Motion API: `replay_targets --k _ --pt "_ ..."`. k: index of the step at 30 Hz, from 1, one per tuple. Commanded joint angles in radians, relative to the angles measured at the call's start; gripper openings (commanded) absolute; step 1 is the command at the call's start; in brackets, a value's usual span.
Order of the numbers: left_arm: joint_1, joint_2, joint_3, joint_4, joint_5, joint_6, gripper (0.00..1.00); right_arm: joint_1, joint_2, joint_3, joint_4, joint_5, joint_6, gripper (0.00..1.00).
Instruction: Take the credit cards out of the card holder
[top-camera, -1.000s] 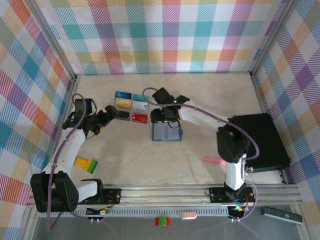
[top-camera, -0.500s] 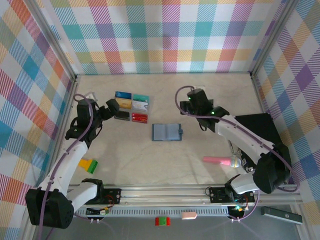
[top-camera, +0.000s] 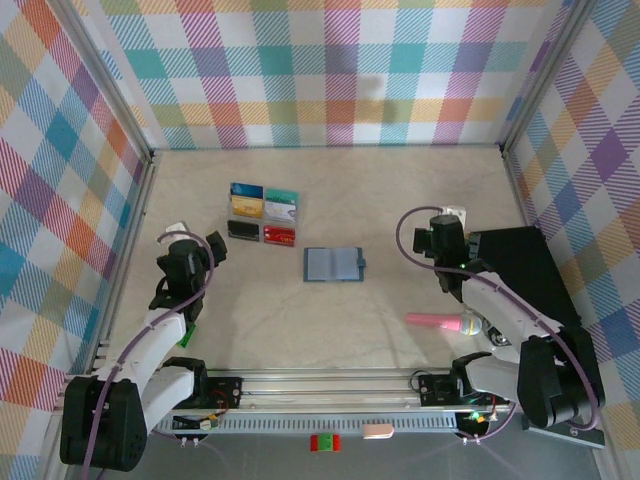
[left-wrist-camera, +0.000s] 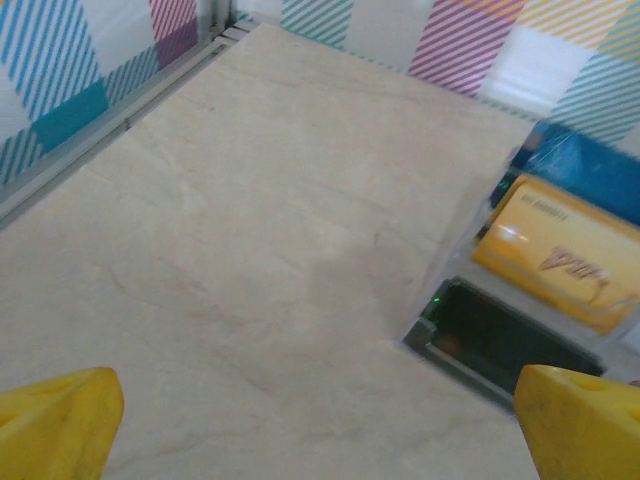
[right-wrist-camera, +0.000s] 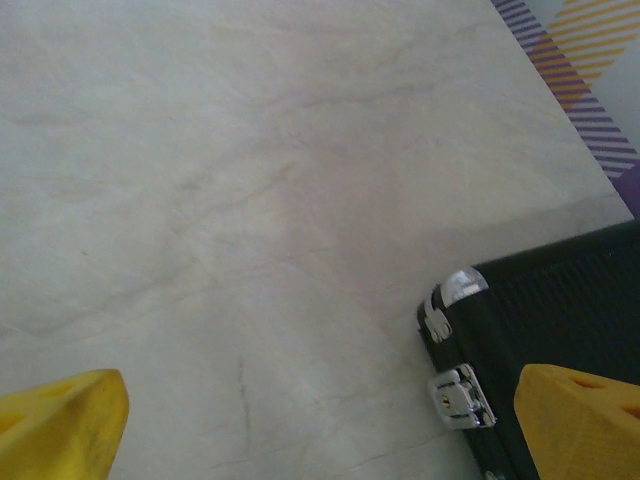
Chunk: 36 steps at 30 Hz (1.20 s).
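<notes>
Both arms have drawn back toward their own sides since a second ago, and the right one has left the card holder (top-camera: 333, 264). On the pale table (top-camera: 400, 190), a big black box (top-camera: 525, 280) sits at the right edge. The left gripper (left-wrist-camera: 320, 430) and the right gripper (right-wrist-camera: 320, 430) each hang with jaws spread wide and nothing between them. The teal holder lies open at centre, its sleeves seemingly empty, though too small to confirm. Six credit cards (top-camera: 263, 215) lie in a tidy grid behind and left of it, not touching it.
</notes>
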Motion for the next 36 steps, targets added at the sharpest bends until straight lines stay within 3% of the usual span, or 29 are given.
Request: replay_targets --k 1,11,17,29,36 --pt "-0.003 0.032 -0.063 0.225 -0.031 0.092 1.00 -0.030 0.005 -0.057 0.183 -0.043 -0.078 0.99" --pt "-0.004 0.255 -0.120 0.558 0.170 0.199 1.00 -0.138 0.071 -0.207 0.598 -0.285 -0.194 0.99" --pt "-0.001 0.337 -0.118 0.635 0.197 0.237 1.00 -0.188 0.175 -0.250 0.811 -0.435 -0.205 0.99" --pt "0.052 0.579 -0.067 0.778 0.190 0.202 1.00 -0.233 0.345 -0.271 0.989 -0.627 -0.233 0.99" --pt "0.047 0.605 -0.005 0.688 0.167 0.205 1.00 -0.261 0.350 -0.215 0.887 -0.661 -0.212 0.99"
